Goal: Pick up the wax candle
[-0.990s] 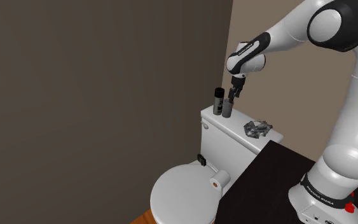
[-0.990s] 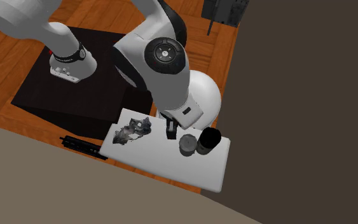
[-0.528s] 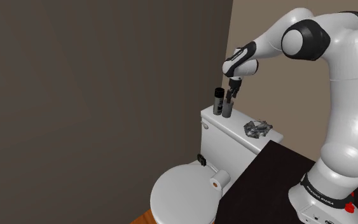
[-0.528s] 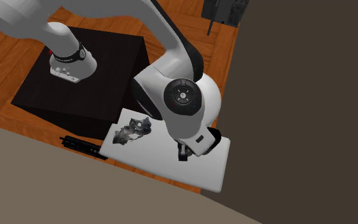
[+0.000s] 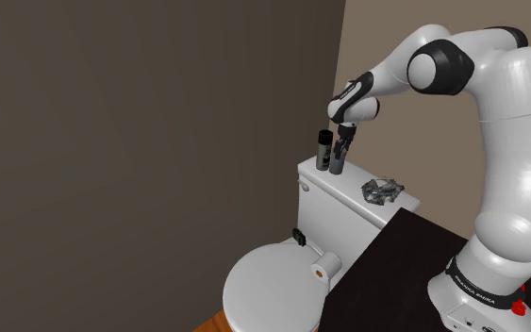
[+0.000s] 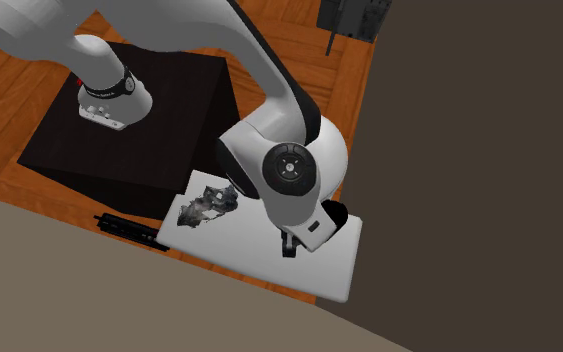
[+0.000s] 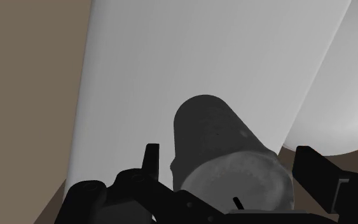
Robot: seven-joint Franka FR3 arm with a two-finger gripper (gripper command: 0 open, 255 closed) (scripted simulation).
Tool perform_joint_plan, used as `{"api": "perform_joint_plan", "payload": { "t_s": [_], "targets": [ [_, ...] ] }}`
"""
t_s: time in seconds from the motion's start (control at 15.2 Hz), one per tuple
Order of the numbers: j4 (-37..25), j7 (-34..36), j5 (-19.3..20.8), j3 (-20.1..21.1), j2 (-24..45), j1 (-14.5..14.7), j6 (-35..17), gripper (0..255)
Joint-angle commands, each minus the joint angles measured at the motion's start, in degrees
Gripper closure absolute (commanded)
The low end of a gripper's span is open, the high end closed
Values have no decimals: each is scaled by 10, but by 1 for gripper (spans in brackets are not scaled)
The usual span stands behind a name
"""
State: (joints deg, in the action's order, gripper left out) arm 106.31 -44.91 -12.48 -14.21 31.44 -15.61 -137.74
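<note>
The grey candle [image 7: 215,130] stands upright on the white toilet tank lid [image 5: 353,181], towards the lid's end nearest the dark wall [image 5: 141,141]. A black can [image 5: 323,141] stands just beside it on the wall side. The gripper [image 7: 231,153] straddles the candle with its fingers spread wide, one on each side (I cannot tell if either touches it). The lid lies bare between the candle and the crumpled grey object [image 5: 382,190].
</note>
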Motion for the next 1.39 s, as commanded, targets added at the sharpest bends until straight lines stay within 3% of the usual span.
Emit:
{"api": "perform_joint_plan", "payload": {
  "t_s": [0.0, 0.59, 1.32],
  "targets": [
    [-2, 0, -1, 1, 3, 0, -2, 255],
    [-1, 0, -1, 1, 2, 0, -2, 255],
    [-8, 14, 20, -13, -53, 9, 59, 255]
  ]
}}
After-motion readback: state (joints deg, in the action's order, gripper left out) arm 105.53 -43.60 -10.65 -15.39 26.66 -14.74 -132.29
